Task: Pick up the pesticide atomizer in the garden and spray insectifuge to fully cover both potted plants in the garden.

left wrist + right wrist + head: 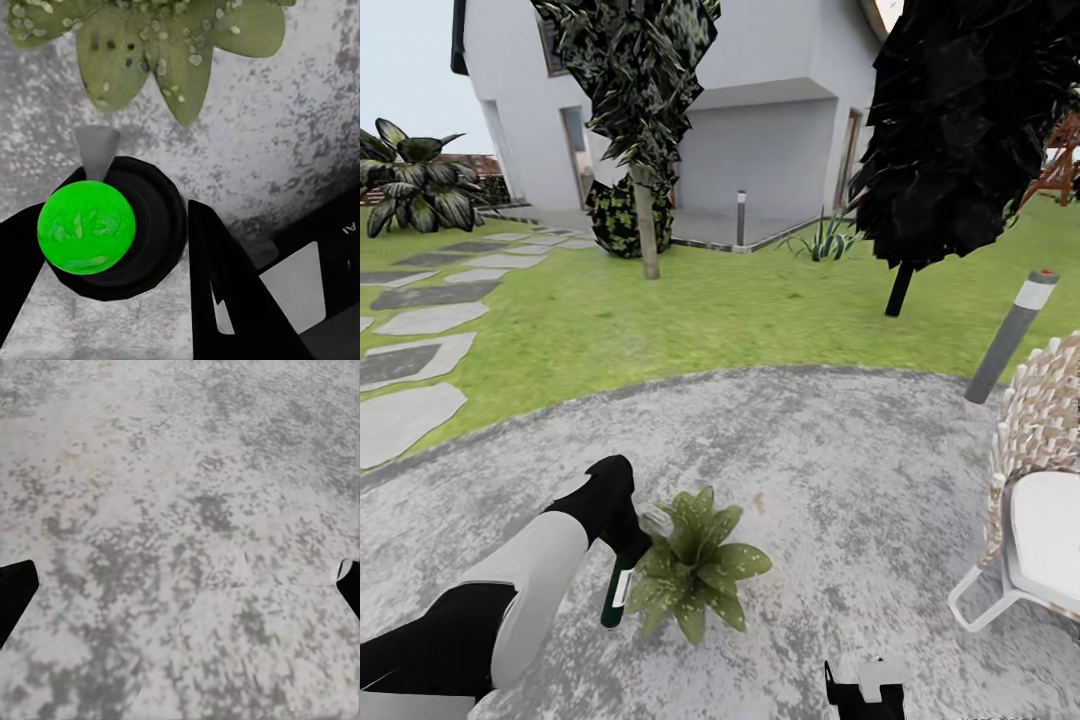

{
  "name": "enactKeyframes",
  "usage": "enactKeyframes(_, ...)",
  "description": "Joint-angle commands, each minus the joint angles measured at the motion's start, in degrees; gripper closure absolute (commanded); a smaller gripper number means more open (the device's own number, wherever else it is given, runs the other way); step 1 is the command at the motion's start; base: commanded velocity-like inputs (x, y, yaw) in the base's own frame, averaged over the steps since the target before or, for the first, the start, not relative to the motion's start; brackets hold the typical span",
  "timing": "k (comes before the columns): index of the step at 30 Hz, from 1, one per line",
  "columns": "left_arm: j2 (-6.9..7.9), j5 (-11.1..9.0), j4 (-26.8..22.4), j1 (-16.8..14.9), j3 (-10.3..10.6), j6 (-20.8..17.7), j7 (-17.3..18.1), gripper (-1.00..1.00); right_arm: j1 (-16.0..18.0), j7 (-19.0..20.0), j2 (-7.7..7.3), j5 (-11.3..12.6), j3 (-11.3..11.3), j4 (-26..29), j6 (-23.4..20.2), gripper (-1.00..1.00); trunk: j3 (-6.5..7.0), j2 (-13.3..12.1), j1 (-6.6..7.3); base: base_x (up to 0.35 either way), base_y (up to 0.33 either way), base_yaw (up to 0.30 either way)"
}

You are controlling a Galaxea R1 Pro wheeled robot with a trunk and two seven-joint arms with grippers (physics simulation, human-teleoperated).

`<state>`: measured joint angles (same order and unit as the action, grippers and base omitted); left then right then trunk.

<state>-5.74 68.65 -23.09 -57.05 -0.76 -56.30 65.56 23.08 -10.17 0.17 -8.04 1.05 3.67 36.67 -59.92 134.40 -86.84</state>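
Observation:
My left gripper (622,558) is shut on the pesticide atomizer (614,598), a slim dark green body with a white label, held upright just above the paving. Its pale nozzle (655,522) points at one potted plant (695,568), a low rosette of speckled green leaves right beside it. In the left wrist view the atomizer's bright green cap (86,231) sits between the black fingers (225,292), and the grey nozzle (96,151) aims at the plant's leaves (150,52). My right gripper (865,690) hangs open over bare paving (180,510).
Round grey speckled paving (830,450) surrounds the plant. A wicker bench (1045,460) stands at the right, with a grey bollard light (1010,335) behind it. Lawn (710,310), stepping stones (420,360), two trees and a white house (760,110) lie beyond.

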Motion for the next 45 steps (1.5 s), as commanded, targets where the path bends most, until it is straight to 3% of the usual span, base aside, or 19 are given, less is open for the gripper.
enactKeyframes(1,-0.04,0.52,-0.12,0.01,-0.06,-0.3,0.53,1.0,0.04,-0.61,0.01,-0.57,0.09,-0.07,0.07,-1.0,-0.05,0.02,-0.01,0.174,0.312,-0.268)
enactKeyframes(10,-0.05,0.7,-0.03,0.68,0.06,-0.3,0.49,1.0,0.05,-0.64,0.0,-0.57,0.0,-0.07,0.07,-1.0,-0.05,0.02,-0.01,0.221,0.268,-0.282)
enactKeyframes(16,0.17,3.07,-0.05,0.81,0.01,-0.3,0.36,1.0,0.06,-0.64,-0.03,-0.57,0.0,-0.07,0.07,-1.0,-0.05,0.02,-0.01,0.064,0.317,-0.285)
enactKeyframes(24,0.49,3.5,-0.12,0.78,-0.03,-0.3,0.03,1.0,0.04,-0.64,-0.01,-0.57,0.0,-0.07,0.07,-1.0,-0.05,0.02,-0.01,-0.008,0.332,-0.285)
enactKeyframes(30,4.48,3.42,-0.12,1.01,-0.1,-0.07,0.05,1.0,0.04,-0.64,-0.07,-0.56,0.0,-0.07,0.07,-1.0,-0.05,0.02,-0.01,-0.174,0.279,-0.285)
enactKeyframes(33,5.44,3.42,-0.05,1.07,-0.08,-0.04,0.08,1.0,0.04,-0.64,-0.08,-0.57,0.0,-0.07,0.07,-1.0,-0.05,0.02,-0.01,-0.24,0.237,-0.284)
enactKeyframes(39,5.77,3.42,-0.03,1.59,-0.1,0.22,-0.3,1.0,0.04,-0.64,-0.08,-0.57,0.0,-0.07,0.07,-1.0,-0.05,0.02,-0.01,-0.243,0.205,-0.282)
enactKeyframes(42,6.3,3.28,-0.7,3.72,-0.41,0.6,-1.93,1.0,0.06,-0.64,-0.08,-0.57,0.0,-0.07,0.07,-1.0,-0.05,0.02,-0.01,-0.296,0.147,-0.278)
enactKeyframes(45,8.22,2.21,-5.85,7.81,-1.65,0.87,-4.88,1.0,0.06,-0.62,-0.08,-0.57,0.0,-0.07,0.07,-1.0,-0.05,0.02,-0.01,-0.146,0.042,-0.148)
